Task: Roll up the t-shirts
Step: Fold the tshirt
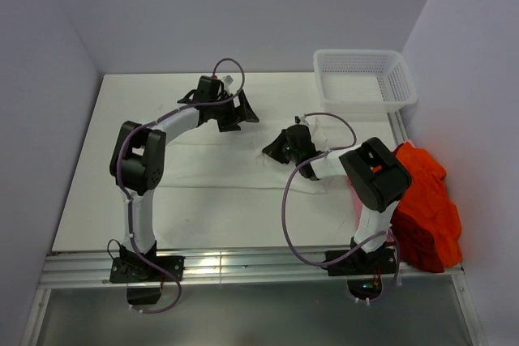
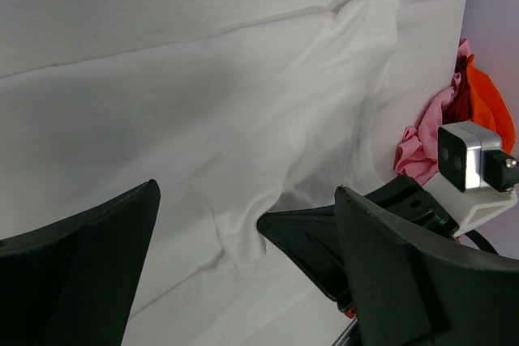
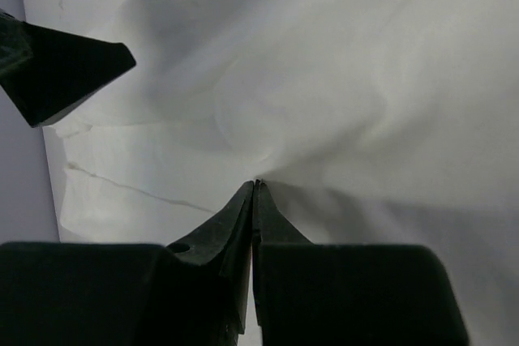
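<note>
The job looks barely begun: the white t-shirt (image 1: 235, 164) lies spread and creased on the table (image 1: 89, 200) between the arms, with no roll in it that I can see. The orange t-shirts (image 1: 426, 200) sit heaped at the table's right edge. The right gripper (image 3: 255, 186) has its jaws pressed together on a pinch of the white cloth, while the left gripper (image 2: 247, 192) hangs just over the same shirt, jaws spread wide — holding nothing.

The table (image 1: 89, 200) carries a white t-shirt (image 1: 235, 164), orange-red t-shirts (image 1: 426, 200) and basket (image 1: 365, 79).
</note>
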`<action>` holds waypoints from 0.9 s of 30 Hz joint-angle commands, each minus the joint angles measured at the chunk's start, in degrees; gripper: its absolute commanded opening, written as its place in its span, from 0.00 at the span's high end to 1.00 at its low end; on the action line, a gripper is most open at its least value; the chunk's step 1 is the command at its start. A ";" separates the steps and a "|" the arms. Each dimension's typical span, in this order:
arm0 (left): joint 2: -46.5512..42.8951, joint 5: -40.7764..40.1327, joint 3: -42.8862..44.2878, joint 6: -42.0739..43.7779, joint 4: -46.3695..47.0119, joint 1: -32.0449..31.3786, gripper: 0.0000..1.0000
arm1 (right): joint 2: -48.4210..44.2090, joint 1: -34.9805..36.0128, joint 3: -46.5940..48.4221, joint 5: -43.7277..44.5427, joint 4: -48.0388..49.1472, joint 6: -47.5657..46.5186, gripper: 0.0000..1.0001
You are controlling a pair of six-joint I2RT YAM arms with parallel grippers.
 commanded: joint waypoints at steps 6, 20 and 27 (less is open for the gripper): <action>0.48 -0.55 0.30 0.16 1.34 1.19 0.05 | 1.99 -0.19 0.68 -0.17 -1.60 0.25 0.96; 1.11 -2.83 1.71 0.42 -0.25 2.24 0.05 | -8.90 -1.50 -0.99 1.06 -8.02 -6.43 0.91; -4.08 -4.76 -0.75 0.07 -1.48 4.96 0.04 | -20.14 -1.77 0.16 6.67 -19.42 -6.70 0.64</action>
